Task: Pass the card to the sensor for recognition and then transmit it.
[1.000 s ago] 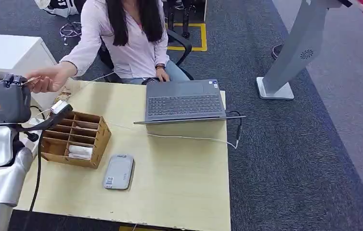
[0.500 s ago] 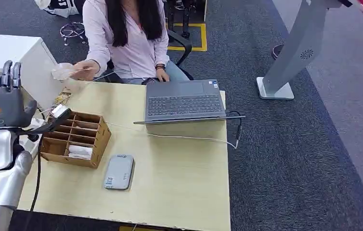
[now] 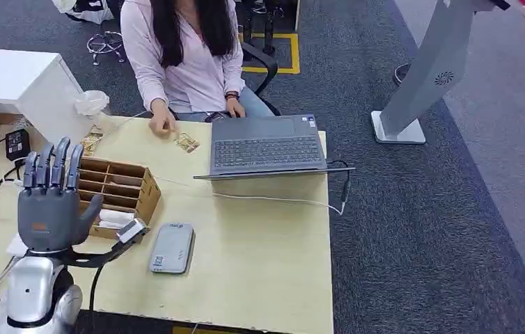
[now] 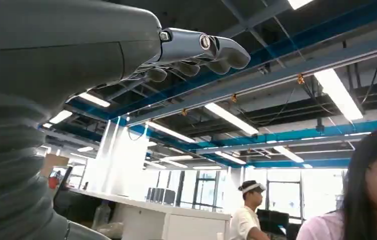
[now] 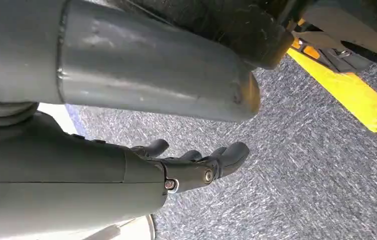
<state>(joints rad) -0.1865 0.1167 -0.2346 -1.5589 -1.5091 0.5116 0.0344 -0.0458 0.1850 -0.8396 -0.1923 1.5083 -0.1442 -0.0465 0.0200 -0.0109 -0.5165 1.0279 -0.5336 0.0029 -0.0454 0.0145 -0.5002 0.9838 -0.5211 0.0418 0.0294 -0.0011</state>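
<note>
Head view showed the left hand [image 3: 51, 209] empty, fingers spread and upright, lowered from a second before beside the wooden organiser [image 3: 110, 198] — the card [image 3: 187, 142] lay by the person's hand [image 3: 163, 126] near the laptop [image 3: 267, 147] — handover apparently finished; right hand [image 5: 191, 165] hung empty, fingers apart

Light wood table [image 3: 260, 257], dark carpet floor [image 3: 441, 229] around it. On table: open grey laptop [image 3: 265, 147] at far edge, white cable [image 3: 273, 200] running in front of it to the right side. Wooden compartment box [image 3: 110, 198] on left w/ white item in the near slot. Grey flat sensor [image 3: 172, 248] just right of box, near front. Card [image 3: 187, 142] flat on table just left of laptop, person's hand [image 3: 162, 126] beside it. Black adapter [image 3: 16, 144] & cords far left.
</note>
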